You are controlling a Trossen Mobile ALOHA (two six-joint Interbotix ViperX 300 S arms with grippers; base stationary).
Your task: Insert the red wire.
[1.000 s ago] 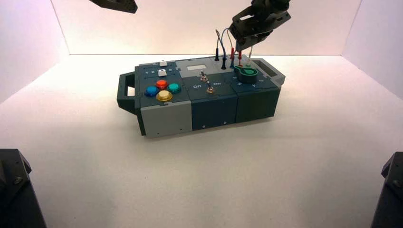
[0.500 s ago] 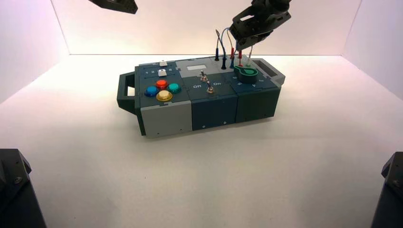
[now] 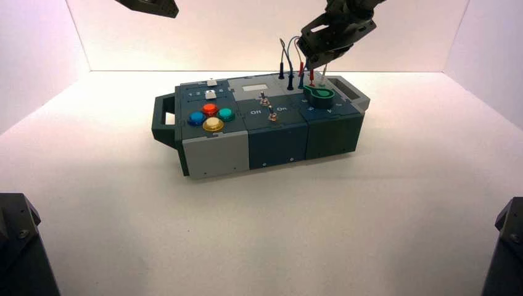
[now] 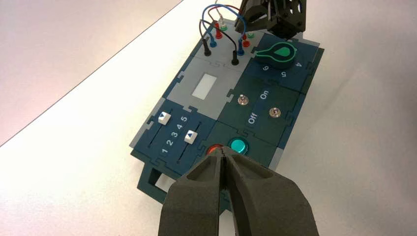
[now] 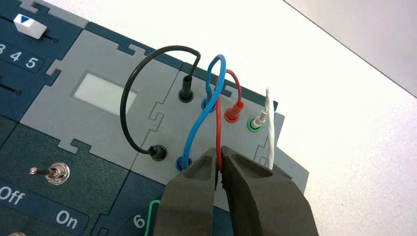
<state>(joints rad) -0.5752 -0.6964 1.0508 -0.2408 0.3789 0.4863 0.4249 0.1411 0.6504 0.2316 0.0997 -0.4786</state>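
Observation:
The red wire (image 5: 218, 132) arcs up from a red plug (image 5: 232, 114) seated in a socket on the grey panel at the box's far right. It then drops into my right gripper (image 5: 218, 156), which is shut on it close above the panel. The wire's other end is hidden under the jaws. In the high view my right gripper (image 3: 313, 61) hangs over the wire panel, beside a red plug (image 3: 311, 75). My left gripper (image 4: 223, 156) is shut on nothing, held high above the box's button end.
A black wire (image 5: 129, 93), a blue wire (image 5: 199, 125) and a white wire (image 5: 268, 118) in a green socket crowd the same panel. Nearby are the green knob (image 3: 319, 94), two toggle switches (image 4: 242, 100), two sliders (image 4: 164, 118), a pale display (image 4: 204, 86) and coloured buttons (image 3: 213, 123).
My right gripper has barely moved, still shut on the red wire. The left arm has not moved.

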